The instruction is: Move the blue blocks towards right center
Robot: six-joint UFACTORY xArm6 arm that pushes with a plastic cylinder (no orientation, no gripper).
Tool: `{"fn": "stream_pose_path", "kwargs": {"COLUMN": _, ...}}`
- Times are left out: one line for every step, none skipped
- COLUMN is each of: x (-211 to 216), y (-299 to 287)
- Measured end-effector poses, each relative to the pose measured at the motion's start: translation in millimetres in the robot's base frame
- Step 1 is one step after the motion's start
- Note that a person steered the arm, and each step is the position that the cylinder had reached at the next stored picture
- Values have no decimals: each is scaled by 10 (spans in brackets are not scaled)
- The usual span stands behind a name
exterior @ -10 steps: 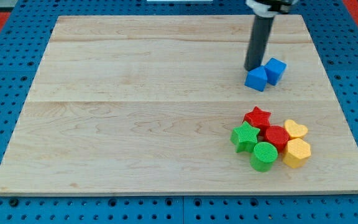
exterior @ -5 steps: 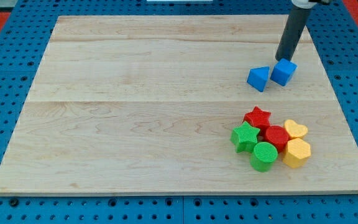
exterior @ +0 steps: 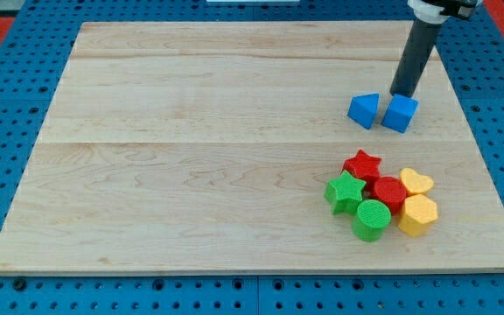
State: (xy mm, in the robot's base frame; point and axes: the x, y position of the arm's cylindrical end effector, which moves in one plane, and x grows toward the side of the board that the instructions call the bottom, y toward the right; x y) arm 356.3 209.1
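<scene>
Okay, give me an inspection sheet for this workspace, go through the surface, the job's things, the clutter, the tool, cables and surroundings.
Surface: light wooden board, lying flat on a blue perforated base.
Job's things: blue cube and blue wedge-like block, side by side near the view's upper right.
Clutter: red star, red cylinder, green star, green cylinder, yellow heart and yellow block, clustered at the view's lower right.
Tool: my tip sits just above the blue cube, at its top edge.
Cables: nothing seen.
Surroundings: blue perforated base all round; red patches at the top corners.

Single raised view, angled down, whole wooden board (exterior: 191, 175) in frame
</scene>
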Motion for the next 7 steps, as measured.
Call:
{"fn": "stream_pose_path", "kwargs": {"x": -15, "y": 0}}
{"fn": "stream_pose_path", "kwargs": {"x": -19, "y": -38}}
{"fn": "stream_pose_path", "kwargs": {"x": -19, "y": -43}}
{"fn": "stream_pose_path", "kwargs": {"x": -19, "y": -43}}
{"fn": "stream_pose_path", "kwargs": {"x": -19, "y": -91}}
{"fn": "stream_pose_path", "kwargs": {"x": -19, "y": -91}}
{"fn": "stream_pose_path", "kwargs": {"x": -19, "y": -42}}
